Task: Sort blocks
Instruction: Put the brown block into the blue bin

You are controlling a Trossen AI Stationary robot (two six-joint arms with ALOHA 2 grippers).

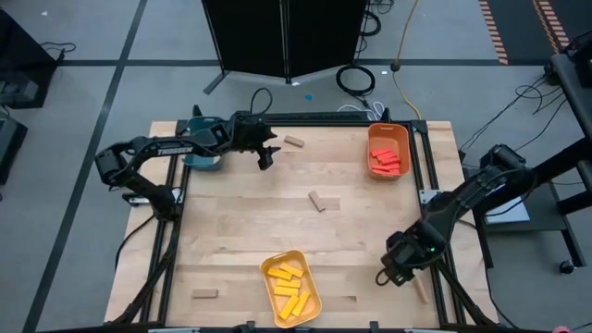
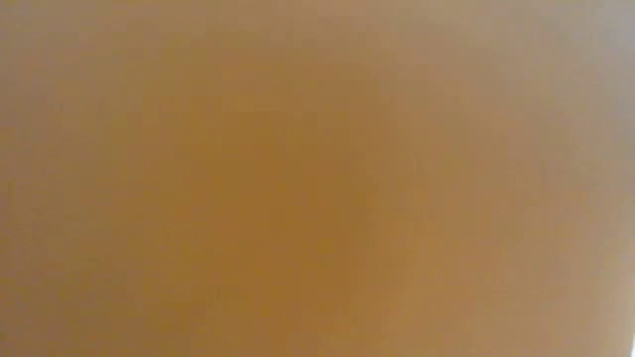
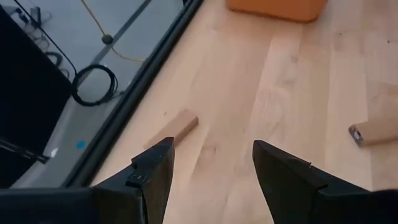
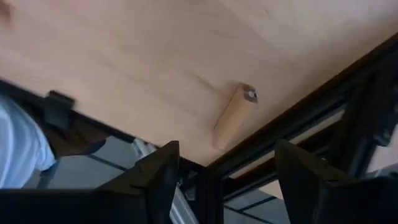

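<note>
The left gripper point(image 1: 267, 157) is hovering near the table's far edge with its jaws standing wide and holding nothing — a tan wooden block point(image 1: 294, 141) is lying just beyond it, and another tan block point(image 1: 317, 201) is resting near the table's point(image 1: 231, 231) middle. The right gripper point(image 1: 383, 275) is hanging low by the near right corner, jaws likewise spread and empty, with a tan block point(image 4: 233, 115) lying ahead of its fingers point(image 4: 158, 171) beside the table's edge. Red blocks point(image 1: 388, 159) are sitting in the orange tray point(image 1: 371, 139) and yellow blocks point(image 1: 289, 285) in the yellow tray point(image 1: 314, 294) — the low view is showing only a blur.
</note>
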